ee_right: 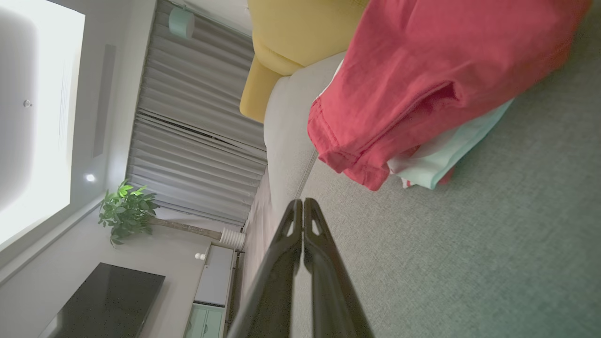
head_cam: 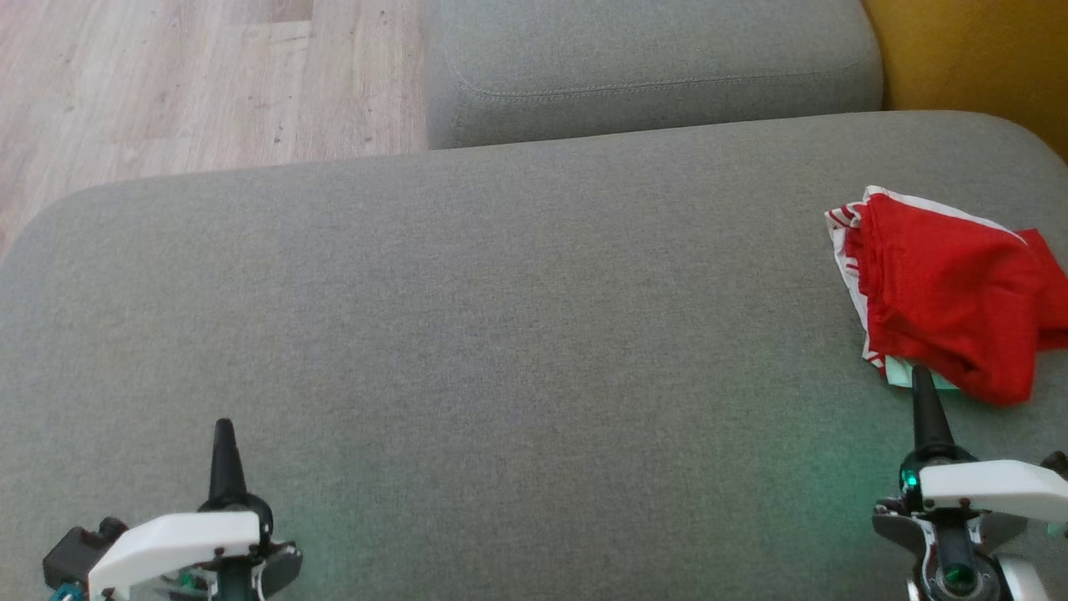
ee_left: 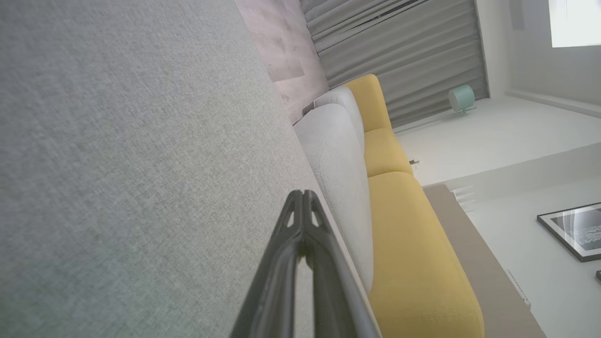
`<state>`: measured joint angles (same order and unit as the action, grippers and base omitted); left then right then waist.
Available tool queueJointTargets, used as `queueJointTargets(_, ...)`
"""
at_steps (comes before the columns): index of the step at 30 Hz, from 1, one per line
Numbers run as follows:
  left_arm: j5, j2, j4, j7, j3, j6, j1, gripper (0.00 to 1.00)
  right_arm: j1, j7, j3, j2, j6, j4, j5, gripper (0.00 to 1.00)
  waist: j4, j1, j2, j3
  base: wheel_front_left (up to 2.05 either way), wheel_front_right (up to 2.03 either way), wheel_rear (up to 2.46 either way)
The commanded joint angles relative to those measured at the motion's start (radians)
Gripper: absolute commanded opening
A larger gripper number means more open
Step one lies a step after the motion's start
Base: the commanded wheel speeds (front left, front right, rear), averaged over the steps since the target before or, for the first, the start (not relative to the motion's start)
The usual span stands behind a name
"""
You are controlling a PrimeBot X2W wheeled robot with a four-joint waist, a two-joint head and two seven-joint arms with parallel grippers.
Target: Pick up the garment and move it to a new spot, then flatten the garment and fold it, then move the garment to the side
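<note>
1. Left gripper [head_cam: 224, 427]: jaws clenched on nothing, low over the bare grey seat cushion [head_cam: 501, 334].
2. Right gripper [head_cam: 921, 377]: jaws clenched and empty, tip near the garment but apart from it.
3. Garment [head_cam: 943, 292]: red with white and pale-green parts, bundled at the cushion's right edge. It is neither held nor flat. Whether this is a rough fold already set aside or an untouched heap cannot be told.
4. Surroundings: wooden floor [head_cam: 167, 75], a second grey cushion [head_cam: 651, 67], a yellow sofa [head_cam: 976, 50], and grey curtains [ee_right: 197, 141].
</note>
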<state>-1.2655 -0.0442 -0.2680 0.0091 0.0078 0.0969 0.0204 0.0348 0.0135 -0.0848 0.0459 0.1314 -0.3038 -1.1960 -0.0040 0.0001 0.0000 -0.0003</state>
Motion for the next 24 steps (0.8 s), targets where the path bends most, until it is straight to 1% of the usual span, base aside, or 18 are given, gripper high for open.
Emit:
queueJointTargets(1, -0.022, -0.007, 0.029, 0.009, 0.038, 0.007, 0.058, 0.0, 0.059, 0.007, 0.009, 0.004, -0.001, 0.041, -0.03, 0.0, 0.0, 0.0, 0.0, 0.0, 0.0, 0.0, 0.0)
queueJointTargets(24, -0.243, -0.008, 0.025, 0.073, 0.083, 0.025, 0.078, 0.0, 0.069, 0.071, -0.018, 0.004, -0.001, 0.053, -0.291, 0.0, 0.003, 0.0, 0.0, 0.002, 0.0, 0.0, 0.0)
